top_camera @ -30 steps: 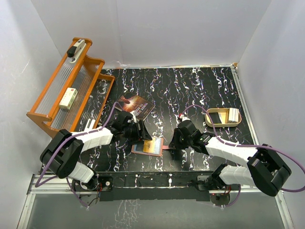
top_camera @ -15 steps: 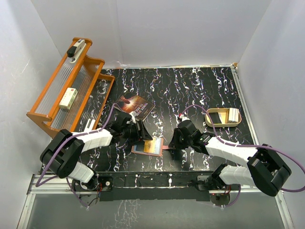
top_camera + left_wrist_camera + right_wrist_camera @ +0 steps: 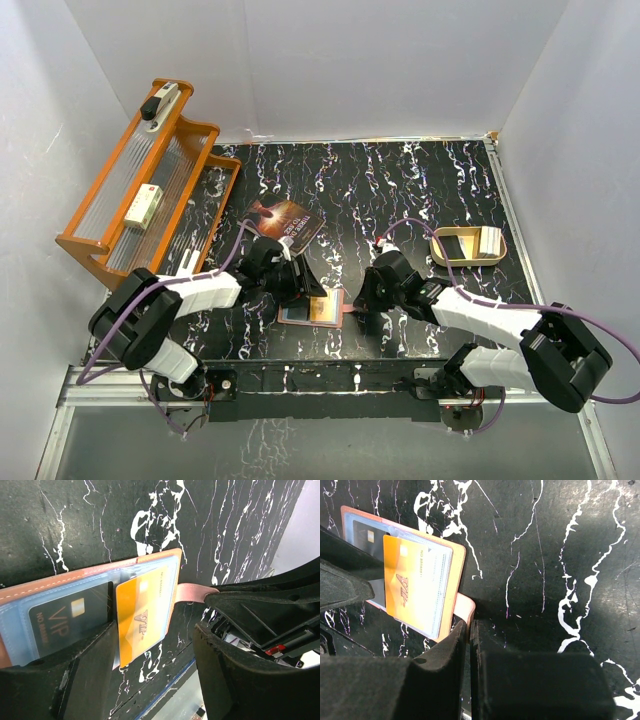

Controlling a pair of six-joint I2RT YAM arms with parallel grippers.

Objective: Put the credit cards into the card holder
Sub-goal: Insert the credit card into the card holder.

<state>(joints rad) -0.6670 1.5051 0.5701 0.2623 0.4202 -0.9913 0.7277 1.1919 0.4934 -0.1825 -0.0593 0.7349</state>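
Black left gripper (image 3: 155, 647): we see its jaws spread apart with nothing clamped, straddling the near end of the orange card (image 3: 142, 615). That card sits part-way in the card holder (image 3: 458, 575), in the pocket nearer the pink tab (image 3: 192, 591). The dark card (image 3: 65, 622) is in the other pocket. The right gripper (image 3: 470, 627) is pinched tight on that tab. We note the holder lies open and flat on the black marbled table (image 3: 75, 520), near the front edge, between both arms. Book (image 3: 285, 222) just behind it, tin (image 3: 467, 246) well off right.
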